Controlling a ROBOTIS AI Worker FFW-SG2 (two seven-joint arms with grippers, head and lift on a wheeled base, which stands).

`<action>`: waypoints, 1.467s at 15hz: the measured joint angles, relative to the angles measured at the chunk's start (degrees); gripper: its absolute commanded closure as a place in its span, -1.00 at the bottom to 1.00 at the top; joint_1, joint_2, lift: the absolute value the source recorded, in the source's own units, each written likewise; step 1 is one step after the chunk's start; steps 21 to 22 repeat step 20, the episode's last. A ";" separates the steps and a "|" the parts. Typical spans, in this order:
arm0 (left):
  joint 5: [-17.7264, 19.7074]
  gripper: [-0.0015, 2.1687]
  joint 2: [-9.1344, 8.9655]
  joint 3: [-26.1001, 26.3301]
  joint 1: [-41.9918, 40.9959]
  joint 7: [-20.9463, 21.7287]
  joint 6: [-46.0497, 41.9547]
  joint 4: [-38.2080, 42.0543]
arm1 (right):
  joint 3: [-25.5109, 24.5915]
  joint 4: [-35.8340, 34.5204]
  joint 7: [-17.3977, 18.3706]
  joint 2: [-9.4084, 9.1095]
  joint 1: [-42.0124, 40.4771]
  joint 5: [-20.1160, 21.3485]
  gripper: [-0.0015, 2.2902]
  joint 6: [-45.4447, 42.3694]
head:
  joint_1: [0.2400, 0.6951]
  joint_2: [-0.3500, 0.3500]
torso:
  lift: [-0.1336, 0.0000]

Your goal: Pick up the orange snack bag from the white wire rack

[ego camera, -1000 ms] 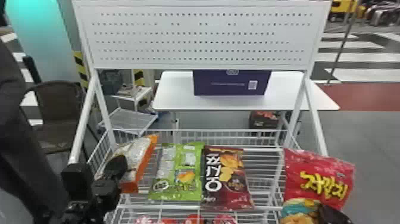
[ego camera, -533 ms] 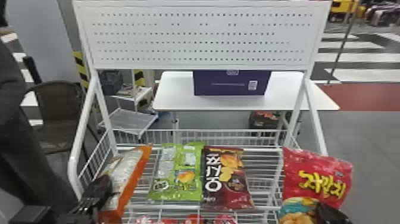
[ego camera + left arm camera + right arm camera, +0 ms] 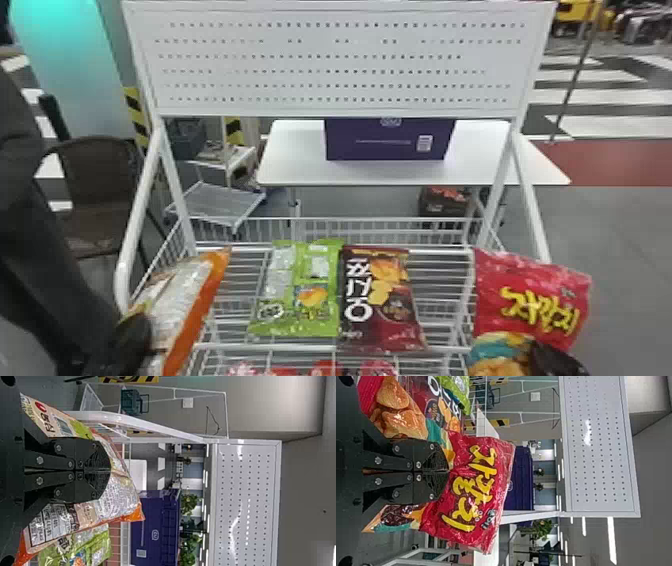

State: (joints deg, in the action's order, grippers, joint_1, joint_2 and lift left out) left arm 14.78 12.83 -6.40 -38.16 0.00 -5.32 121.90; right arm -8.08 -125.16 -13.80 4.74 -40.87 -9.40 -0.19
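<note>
My left gripper [image 3: 131, 336] is at the rack's left side, holding the silver-and-orange snack bag [image 3: 172, 305] upright but leaning. In the left wrist view the fingers of this gripper [image 3: 110, 470] are together on the creased orange snack bag [image 3: 115, 498]. The bag overlaps the left edge of the white wire rack [image 3: 320, 346]; whether it touches the wires I cannot tell. At the right side, my right gripper [image 3: 552, 357] is shut on a red snack bag [image 3: 530, 295]; the right wrist view shows that gripper [image 3: 449, 471] pinching the red bag [image 3: 474, 494].
A green bag [image 3: 300, 292] and a dark red bag [image 3: 382, 300] lie side by side mid-rack, with red packs [image 3: 320, 369] lower in front. Slanted white posts [image 3: 137, 220] flank the rack below a perforated panel [image 3: 335, 60]. Behind stands a white table [image 3: 292, 165] with a purple box [image 3: 390, 140].
My left gripper and the orange bag have moved left and back toward me, away from the green bag. The right gripper and red bag have barely shifted.
</note>
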 measured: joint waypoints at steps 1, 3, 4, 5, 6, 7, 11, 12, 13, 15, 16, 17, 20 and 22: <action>0.23 0.84 0.00 -0.33 -0.44 0.00 -0.45 0.12 | 0.00 0.00 0.00 0.00 0.02 -0.01 0.94 0.00 | 0.14 0.00 | 1.00; 0.40 0.84 0.00 -0.53 -0.69 0.01 -0.68 0.19 | 0.08 0.00 0.00 0.01 0.07 -0.01 0.94 -0.01 | 0.14 0.00 | 1.00; 0.41 0.84 0.00 -0.55 -0.69 0.06 -0.71 0.19 | 0.13 0.00 0.00 0.01 0.08 -0.01 0.94 -0.02 | 0.14 0.00 | 1.00; 0.42 0.84 0.01 -0.56 -0.69 0.08 -0.73 0.19 | 0.14 0.00 0.00 -0.01 0.08 -0.01 0.94 -0.02 | 0.14 0.00 | 1.00; 0.45 0.84 0.05 -0.59 -0.69 0.09 -0.73 0.19 | 0.13 -0.03 0.00 -0.05 0.08 -0.01 0.94 -0.02 | 0.14 0.00 | 1.00; 0.47 0.84 0.08 -0.62 -0.69 0.09 -0.73 0.19 | 0.11 -0.06 0.00 -0.07 0.05 -0.01 0.94 -0.02 | 0.14 0.00 | 1.00; 0.51 0.84 0.16 -0.64 -0.79 0.09 -0.74 0.17 | 0.23 -0.09 0.00 -0.08 -0.07 -0.01 0.94 -0.02 | 0.14 0.00 | 1.00; 0.51 0.84 0.16 -0.64 -0.88 0.09 -0.87 0.14 | 0.25 -0.09 0.00 -0.04 -0.09 -0.01 0.94 -0.02 | 0.14 0.00 | 1.00; 0.51 0.84 0.16 -0.64 -0.95 0.09 -1.01 0.14 | 0.26 -0.09 0.00 0.01 -0.12 -0.01 0.94 -0.02 | 0.14 0.00 | 1.00; 0.51 0.84 0.13 -0.64 -1.08 0.09 -1.19 0.15 | 0.26 -0.10 0.00 0.09 -0.25 -0.01 0.94 -0.02 | 0.14 0.00 | 1.00; 0.51 0.84 0.10 -0.63 -1.11 0.13 -1.21 0.16 | 0.26 -0.15 0.00 0.14 -0.32 -0.01 0.94 -0.02 | 0.14 0.00 | 1.00; 0.51 0.84 0.09 -0.61 -1.12 0.17 -1.22 0.17 | 0.26 -0.16 0.00 0.19 -0.39 -0.01 0.94 -0.03 | 0.14 0.00 | 1.00; 0.51 0.84 0.09 -0.56 -1.18 0.17 -1.22 0.18 | 0.26 -0.25 0.00 0.27 -0.57 -0.04 0.94 -0.12 | 0.14 0.00 | 1.00; 0.51 0.84 0.09 -0.56 -1.18 0.17 -1.22 0.18 | 0.26 -0.25 0.00 0.27 -0.57 -0.04 0.94 -0.12 | 0.14 0.00 | 1.00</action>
